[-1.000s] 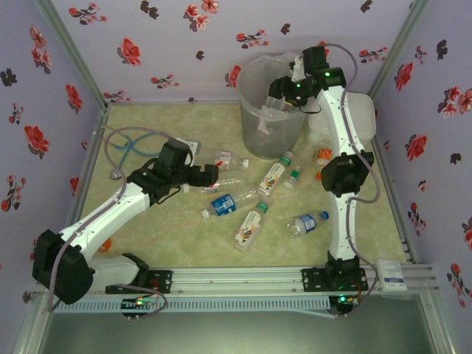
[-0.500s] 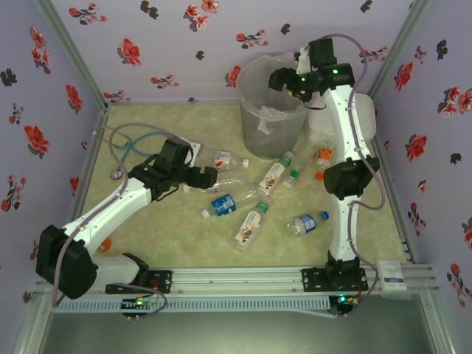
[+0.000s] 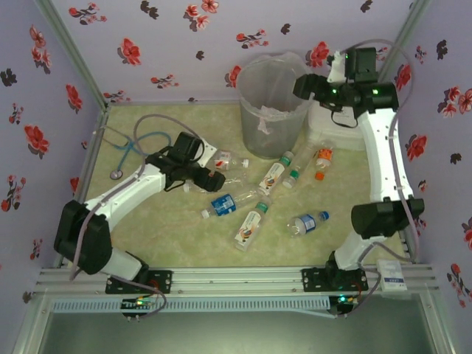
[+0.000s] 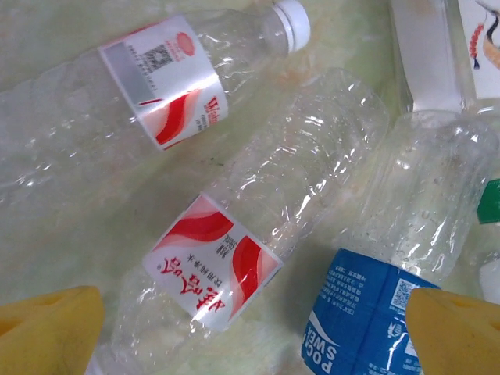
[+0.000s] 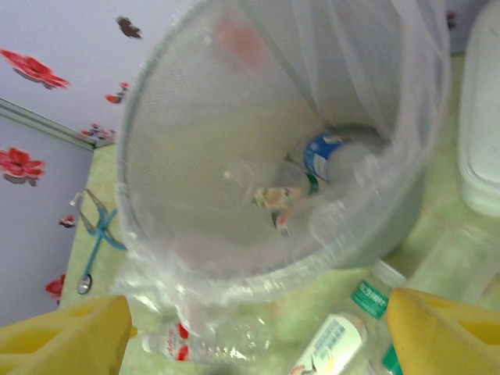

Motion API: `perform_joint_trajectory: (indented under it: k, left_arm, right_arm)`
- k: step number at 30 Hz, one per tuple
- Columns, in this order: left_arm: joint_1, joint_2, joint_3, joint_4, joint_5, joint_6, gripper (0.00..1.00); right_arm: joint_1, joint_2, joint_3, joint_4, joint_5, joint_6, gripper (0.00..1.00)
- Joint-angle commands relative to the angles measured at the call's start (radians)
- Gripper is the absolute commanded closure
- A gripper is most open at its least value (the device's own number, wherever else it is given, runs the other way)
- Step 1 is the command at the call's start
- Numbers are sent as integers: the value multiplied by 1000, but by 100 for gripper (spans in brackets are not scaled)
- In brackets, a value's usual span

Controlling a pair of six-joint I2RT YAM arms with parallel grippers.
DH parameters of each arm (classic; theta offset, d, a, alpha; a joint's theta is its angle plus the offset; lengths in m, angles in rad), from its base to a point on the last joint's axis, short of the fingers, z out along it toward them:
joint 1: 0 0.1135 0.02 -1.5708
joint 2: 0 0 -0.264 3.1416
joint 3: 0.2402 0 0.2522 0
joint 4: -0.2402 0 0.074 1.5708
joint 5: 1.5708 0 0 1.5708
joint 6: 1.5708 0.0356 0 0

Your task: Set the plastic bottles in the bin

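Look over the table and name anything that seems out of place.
A blue-tubed stethoscope lies at the far left of the table, an odd thing among drink bottles. The plastic bottles lie scattered on their sides in front of the bin.

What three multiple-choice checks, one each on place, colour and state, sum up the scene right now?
1. Where on the table does the stethoscope lie?
A. rear left
B. rear right
C. front centre

2. What colour is the label of the bottle centred under the left claw?
A. green
B. red-white
C. black

3. The right claw is:
A. shut on a bottle
B. shut, empty
C. open, empty

Answers:
1 A: the top view shows it at the rear left.
2 B: the left wrist view shows red swooshes on white.
3 C: its jaws stand wide apart with nothing between.
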Motion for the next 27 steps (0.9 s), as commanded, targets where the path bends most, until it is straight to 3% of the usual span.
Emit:
perform_joint_trajectory:
  k: [1,8,19,27]
  left_arm:
    - [8,52,56,-65,51,137,0]
    - [21,103,63,-142,45,274,5]
    - [61,161,21,-126,-84,300,6]
    - [64,195,8,-125,-78,319,22]
  right_arm:
    - [-16,-101,-139,63,29,-14,13]
    - [-30,-240,-315,62,41,-20,0]
    - [-30,-284,-409,108,18,11,1]
    - [-30,-277,-422,129,17,21,1]
